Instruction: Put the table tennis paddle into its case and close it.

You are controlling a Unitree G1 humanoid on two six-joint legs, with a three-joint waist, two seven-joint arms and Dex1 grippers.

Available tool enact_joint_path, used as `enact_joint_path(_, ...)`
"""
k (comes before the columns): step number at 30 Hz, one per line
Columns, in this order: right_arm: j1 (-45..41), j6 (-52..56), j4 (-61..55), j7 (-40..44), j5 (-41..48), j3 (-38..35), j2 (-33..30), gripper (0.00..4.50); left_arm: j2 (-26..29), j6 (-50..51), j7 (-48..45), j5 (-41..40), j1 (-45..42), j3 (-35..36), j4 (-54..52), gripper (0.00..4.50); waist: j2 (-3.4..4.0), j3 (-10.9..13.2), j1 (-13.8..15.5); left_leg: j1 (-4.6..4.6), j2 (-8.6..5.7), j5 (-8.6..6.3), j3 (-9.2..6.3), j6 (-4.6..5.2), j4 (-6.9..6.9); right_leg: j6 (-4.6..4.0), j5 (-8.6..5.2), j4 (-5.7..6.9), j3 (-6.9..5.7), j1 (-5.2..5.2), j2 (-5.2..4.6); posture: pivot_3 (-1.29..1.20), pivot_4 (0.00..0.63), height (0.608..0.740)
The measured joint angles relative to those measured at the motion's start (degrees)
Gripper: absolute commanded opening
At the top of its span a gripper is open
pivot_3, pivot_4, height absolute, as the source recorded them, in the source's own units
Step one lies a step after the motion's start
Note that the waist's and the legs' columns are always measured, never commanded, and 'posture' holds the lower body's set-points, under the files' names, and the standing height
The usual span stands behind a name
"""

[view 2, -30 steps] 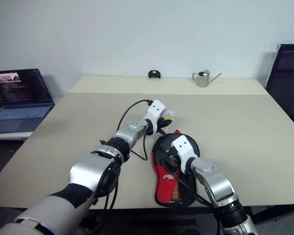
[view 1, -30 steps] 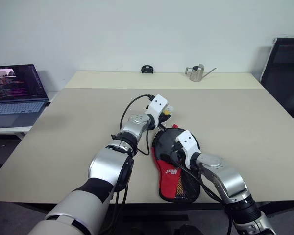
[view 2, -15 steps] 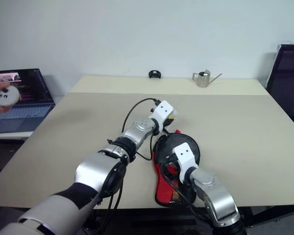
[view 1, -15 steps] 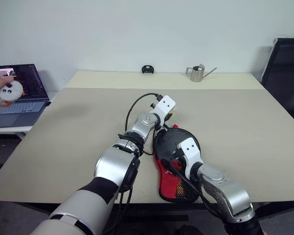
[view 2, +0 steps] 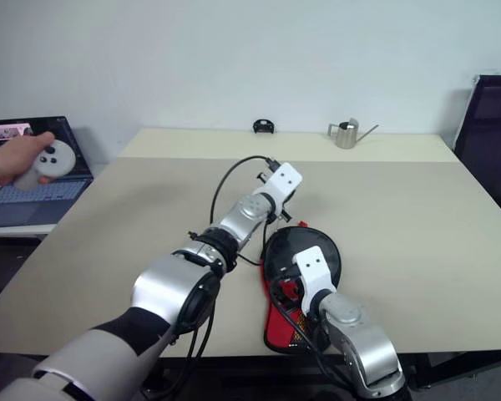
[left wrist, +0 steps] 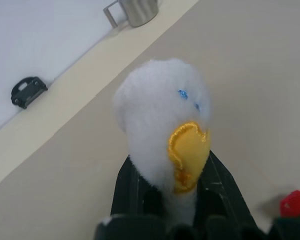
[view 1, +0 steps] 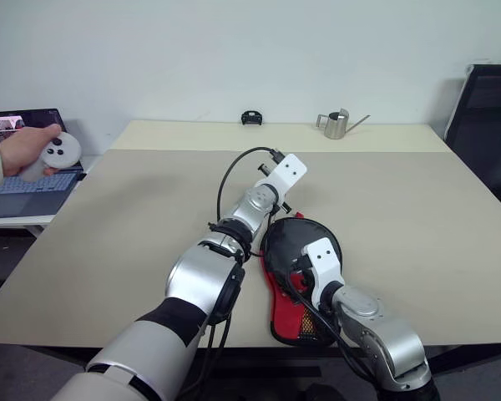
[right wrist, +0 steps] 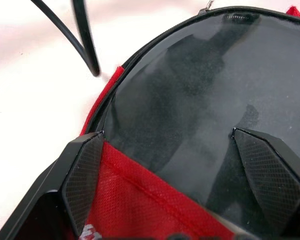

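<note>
The case [view 1: 294, 247] lies on the table [view 1: 417, 209] near the front edge. Its round end is black, its narrow end [view 1: 287, 306] red with a white logo and black mesh. Red lining [right wrist: 114, 76] peeks out along the zip. The table tennis paddle is hidden. My right gripper [right wrist: 167, 132] hovers open just over the case's round black end, one finger [right wrist: 82, 175] above the red fabric. My left gripper [left wrist: 175, 170] is lifted above the table beyond the case, shut on a white plush toy [left wrist: 160, 110] with a yellow beak.
A small metal watering can [view 1: 338, 125] and a small black object [view 1: 250, 118] stand at the table's far edge. At the left is a laptop [view 1: 21, 171], with a person's hand [view 1: 21, 150] holding a white controller. A black chair [view 1: 488, 117] stands at the right. A black cable [right wrist: 82, 35] loops beside the case.
My left gripper has risen, shifted right and rolled with the plush toy. The right arm drew back toward the table's front. A person's hand with a controller came in at the left.
</note>
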Motion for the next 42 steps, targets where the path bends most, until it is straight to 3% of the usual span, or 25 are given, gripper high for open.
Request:
enact_joint_path(16,0.9,1.1,-1.4,-2.3,0.0,1.2,1.0,4.50,-5.8,3.0,-8.0,4.9,4.1,-4.8,-0.1,0.27,0.00,0.0,-0.2,-0.05,0.02,0.00,0.00,0.00,-0.02,0.00,0.00,-0.08,0.00,-0.03,0.04,0.00,0.150,0.740)
enact_joint_path(17,0.9,1.1,-1.4,-2.4,0.0,1.2,1.1,4.50,-5.8,3.4,-8.5,4.9,4.1,-4.8,-0.3,1.00,0.00,0.0,-0.2,-0.05,0.02,0.00,0.00,0.01,-0.02,0.00,0.00,-0.09,0.01,-0.03,0.04,0.00,0.150,0.740)
enact_joint_path(27,0.4,1.3,-0.5,-2.5,0.0,1.3,1.1,4.50,-6.0,4.2,-12.0,2.5,4.4,-2.2,-1.2,4.47,-0.04,-0.4,-0.2,0.08,0.02,-0.01,0.00,0.01,-0.02,0.00,0.00,-0.12,-0.01,0.11,0.04,0.00,0.150,0.740)
enact_joint_path(30,-0.6,1.3,0.9,-2.2,0.0,1.3,1.0,4.50,-6.2,4.8,-13.7,1.6,4.4,-1.4,-1.2,4.47,-0.04,-0.4,-0.2,0.59,0.05,-0.02,-0.06,0.03,-0.09,0.03,-0.02,-0.32,-0.08,0.69,0.07,0.00,0.150,0.740)
enact_joint_path(35,-3.1,0.8,3.3,-1.2,0.0,1.2,0.7,4.50,-6.2,4.7,-14.6,-0.5,4.1,0.4,-1.2,4.47,-0.03,-0.4,-0.5,0.64,0.09,-0.02,-0.06,0.03,-0.09,0.18,0.00,-0.47,-0.07,0.77,0.11,0.00,0.150,0.740)
enact_joint_path(42,-6.1,-2.8,8.7,1.3,0.0,0.1,-0.9,4.50,-1.2,3.6,-14.4,-2.6,1.6,2.7,-1.2,4.47,-0.03,-0.4,-0.5,0.63,0.10,-0.02,-0.08,0.03,-0.10,0.11,0.04,-0.50,-0.06,0.77,0.12,0.00,0.150,0.740)
